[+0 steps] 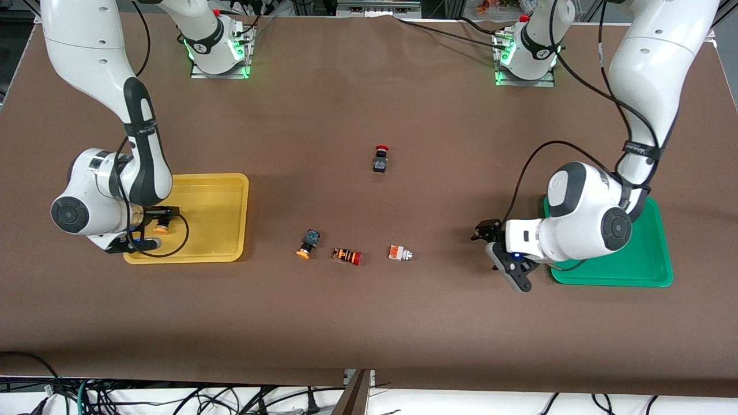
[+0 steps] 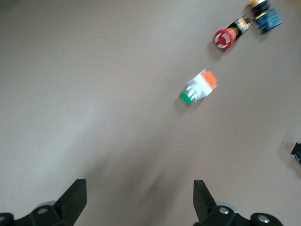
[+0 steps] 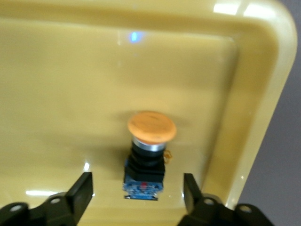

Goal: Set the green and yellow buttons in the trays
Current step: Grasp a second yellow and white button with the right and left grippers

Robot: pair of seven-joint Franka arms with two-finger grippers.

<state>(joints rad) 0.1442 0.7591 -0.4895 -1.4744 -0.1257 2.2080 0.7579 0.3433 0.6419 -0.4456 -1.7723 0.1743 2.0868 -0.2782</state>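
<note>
A black-bodied button with a yellow-orange cap (image 1: 162, 228) lies in the yellow tray (image 1: 225, 193). My right gripper (image 1: 165, 214) hangs over it, open. In the right wrist view the button (image 3: 146, 146) lies between the spread fingers of the gripper (image 3: 137, 190), untouched, on the tray floor (image 3: 56, 84). A second yellow-capped button (image 1: 307, 244) and a white button with an orange block (image 1: 399, 252) lie on the table. My left gripper (image 1: 485, 230) is open and empty over the table beside the green tray (image 1: 640, 262). The left wrist view shows the gripper (image 2: 139, 200), the white button (image 2: 199, 88) and the yellow-capped button (image 2: 265, 14).
An orange-black striped button with a red cap (image 1: 346, 256) lies between the two loose task buttons; it also shows in the left wrist view (image 2: 229, 34). A black button with a red cap (image 1: 380, 158) lies mid-table, farther from the front camera. My left arm covers part of the green tray.
</note>
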